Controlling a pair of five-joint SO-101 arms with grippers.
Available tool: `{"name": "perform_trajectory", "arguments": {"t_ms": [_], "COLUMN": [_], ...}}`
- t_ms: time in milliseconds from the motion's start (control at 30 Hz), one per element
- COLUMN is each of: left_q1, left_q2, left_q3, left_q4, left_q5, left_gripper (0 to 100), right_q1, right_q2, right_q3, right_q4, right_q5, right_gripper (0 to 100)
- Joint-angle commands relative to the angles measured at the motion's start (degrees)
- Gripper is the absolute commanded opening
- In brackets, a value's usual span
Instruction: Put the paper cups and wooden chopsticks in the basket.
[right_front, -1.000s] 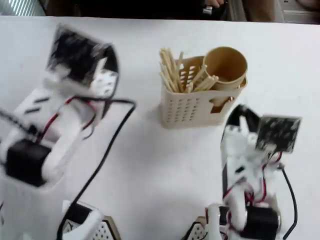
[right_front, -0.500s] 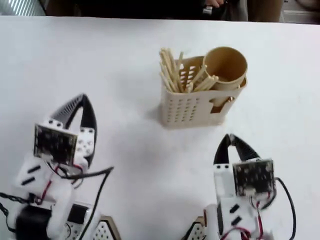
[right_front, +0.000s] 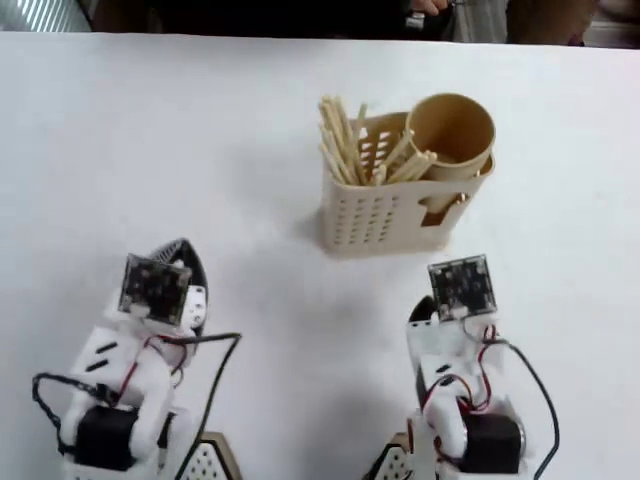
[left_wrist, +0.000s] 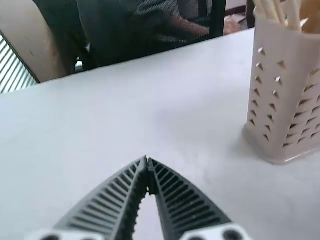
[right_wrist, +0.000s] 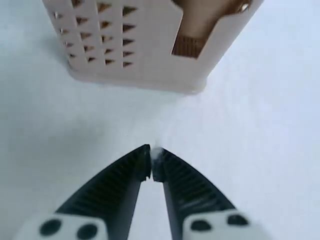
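Pointing toward the far side from the near left of the white table (right_front: 200, 130), the left gripper (left_wrist: 146, 162) has its jaws clenched tip to tip, holding nothing. The right gripper (right_wrist: 151, 155), at the near right, is likewise pinched closed and empty, close to the basket (right_front: 375, 225). The basket stands upright, with the paper cup (right_front: 455, 130) in its right side and the wooden chopsticks (right_front: 345, 140) bunched in its left.

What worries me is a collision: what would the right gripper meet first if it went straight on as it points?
Probably the basket: the shut right gripper points at its near wall across the table, though its tilt is unclear.
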Motion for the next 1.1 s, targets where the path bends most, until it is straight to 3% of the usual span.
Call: {"name": "perform_trajectory", "arguments": {"t_ms": [0,333,567,800,1067], "left_q1": [-0.8,-0.8,-0.8,-0.8,-0.8], "left_q2": [-0.4,-0.3,-0.3,-0.3,-0.3], "left_q3": [4.7,18.3,18.1,18.1,18.1], "left_q4": [0.1,0.1,1.8,12.1,12.7], "left_q5": [0.1,0.0,0.1,0.1,0.2], "left_gripper": [2,2,2,2,2], "right_q1": [0.1,-0.4,-0.2,0.0,0.0], "right_q2": [-0.3,-0.3,0.0,-0.2,-0.2], "right_q3": [4.7,16.9,19.5,19.5,19.5], "right_q4": [-3.8,-8.1,-7.8,-6.0,-6.0], "right_q5": [0.5,-5.8,-5.8,-5.9,-5.9], "right_gripper": [1.8,1.8,1.8,1.8,1.8]}}
